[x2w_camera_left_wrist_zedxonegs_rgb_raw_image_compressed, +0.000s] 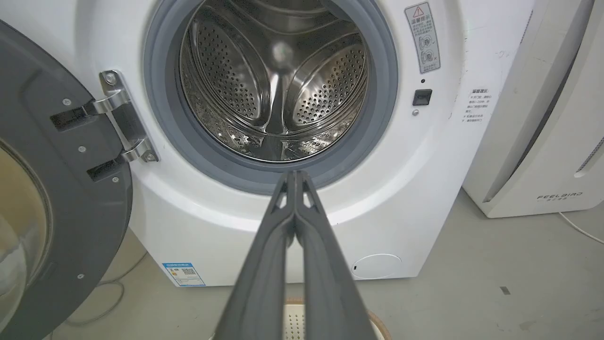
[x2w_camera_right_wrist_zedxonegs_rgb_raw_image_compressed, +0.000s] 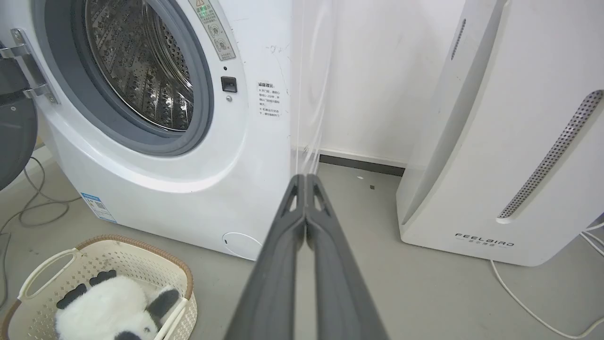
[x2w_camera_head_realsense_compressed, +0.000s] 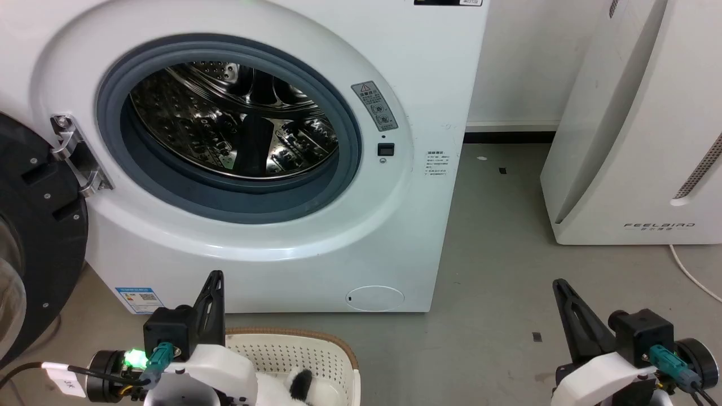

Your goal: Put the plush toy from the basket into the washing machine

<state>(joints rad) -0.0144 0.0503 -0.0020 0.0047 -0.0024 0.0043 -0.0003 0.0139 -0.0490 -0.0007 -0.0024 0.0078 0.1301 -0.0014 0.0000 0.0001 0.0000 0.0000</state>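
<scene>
Before the open washing machine [x2w_camera_head_realsense_compressed: 338, 254], basket [x2w_camera_right_wrist_zedxonegs_rgb_raw_image_compressed: 132, 250] holds plush toy [x2w_camera_right_wrist_zedxonegs_rgb_raw_image_compressed: 101, 307]; door [x2w_camera_head_realsense_compressed: 39, 237] hangs left, FEELBIRD unit [x2w_camera_head_realsense_compressed: 632, 141] right; left gripper [x2w_camera_left_wrist_zedxonegs_rgb_raw_image_compressed: 295, 177], right gripper [x2w_camera_right_wrist_zedxonegs_rgb_raw_image_compressed: 306, 179] both pinched closed, empty.

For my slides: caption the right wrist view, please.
Right gripper shut and empty; plush toy lies in the basket before the open washing machine.

plush toy [x2w_camera_right_wrist_zedxonegs_rgb_raw_image_compressed: 106, 304] in basket [x2w_camera_right_wrist_zedxonegs_rgb_raw_image_compressed: 181, 274] before washing machine [x2w_camera_head_realsense_compressed: 361, 242], FEELBIRD appliance [x2w_camera_head_realsense_compressed: 637, 141] right of it
</scene>
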